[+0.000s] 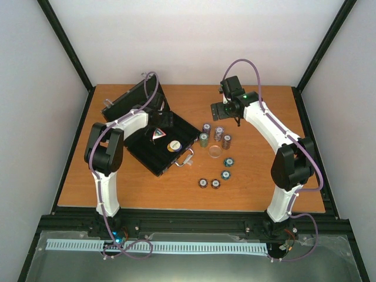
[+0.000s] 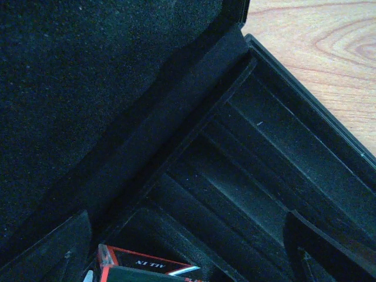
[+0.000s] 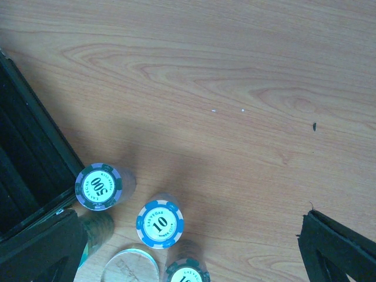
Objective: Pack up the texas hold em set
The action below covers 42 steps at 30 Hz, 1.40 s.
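Wooden table [image 1: 258, 188], white walls [image 1: 194, 41], open black case [image 1: 154, 157]

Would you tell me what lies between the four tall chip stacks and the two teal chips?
A clear round disc lies there; the top view shows it.

"500" is printed on the top of the purple-striped chip stack [image 3: 98, 187], and "10" on the blue-striped chip stack [image 3: 160, 224]. "ALL IN" is read, upside down, on the red-edged triangular token [image 2: 148, 268].
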Motion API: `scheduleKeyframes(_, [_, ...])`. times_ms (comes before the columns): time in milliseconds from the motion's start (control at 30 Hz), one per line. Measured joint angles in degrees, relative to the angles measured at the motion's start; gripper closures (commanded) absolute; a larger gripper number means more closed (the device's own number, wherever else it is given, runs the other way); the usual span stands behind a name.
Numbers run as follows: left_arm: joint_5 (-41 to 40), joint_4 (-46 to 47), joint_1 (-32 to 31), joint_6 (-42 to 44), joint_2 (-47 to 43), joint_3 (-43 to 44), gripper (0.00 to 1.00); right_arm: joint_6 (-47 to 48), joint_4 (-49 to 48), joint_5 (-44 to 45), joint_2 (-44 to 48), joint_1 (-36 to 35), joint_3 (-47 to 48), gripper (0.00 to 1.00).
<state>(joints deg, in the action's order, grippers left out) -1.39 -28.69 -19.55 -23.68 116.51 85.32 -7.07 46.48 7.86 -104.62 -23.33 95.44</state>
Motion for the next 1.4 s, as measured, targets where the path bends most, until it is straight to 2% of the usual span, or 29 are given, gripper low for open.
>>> scheduleKeyframes(500, [4.7,6.0,0.7,0.2,-3.8,-7.0,0.08,0.0,-0.2,-0.1,0.0,0.0,-0.6,0.0])
scheduleKeyframes(933, [7.4,3.0,0.2,0.2,-7.5,-10.1,0.09,0.0,-0.5,-0.8,0.0,0.0,-1.5,0.0])
scheduleKeyframes(1100, [5.0,-0.1,-0.1,0.8,-7.8,-9.4,0.07,0.0,-0.9,-0.8,0.0,0.0,-2.1,0.0])
scheduleKeyframes(1400, [-5.7,-8.3,0.6,1.1,-6.1,-4.7,0.06,0.0,-0.9,-0.8,-0.2,0.1,-1.9,0.0])
